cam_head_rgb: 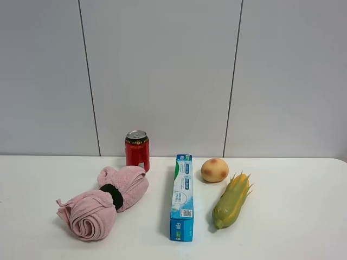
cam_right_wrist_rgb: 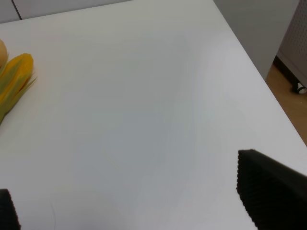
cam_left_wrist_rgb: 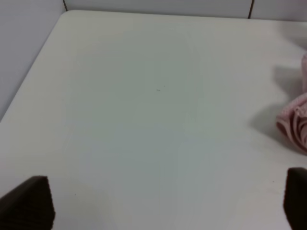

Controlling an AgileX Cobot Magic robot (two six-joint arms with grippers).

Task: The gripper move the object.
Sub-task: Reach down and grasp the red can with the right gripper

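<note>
The red drink can (cam_head_rgb: 137,150) with a silver top stands upright at the back of the white table (cam_head_rgb: 293,233), near the wall, just behind a pink towel. No arm shows in the exterior high view. In the left wrist view my left gripper (cam_left_wrist_rgb: 163,201) is open and empty, its black fingertips (cam_left_wrist_rgb: 29,201) wide apart over bare table. In the right wrist view my right gripper (cam_right_wrist_rgb: 139,206) is open and empty, with one black fingertip (cam_right_wrist_rgb: 268,191) showing large. The can is out of both wrist views.
A rolled pink towel (cam_head_rgb: 103,203) with a dark band lies in front of the can; its edge shows in the left wrist view (cam_left_wrist_rgb: 295,124). A blue-green long box (cam_head_rgb: 182,196), a peach (cam_head_rgb: 214,169) and a corn cob (cam_head_rgb: 233,200) lie right of the can. The corn cob also shows in the right wrist view (cam_right_wrist_rgb: 12,81).
</note>
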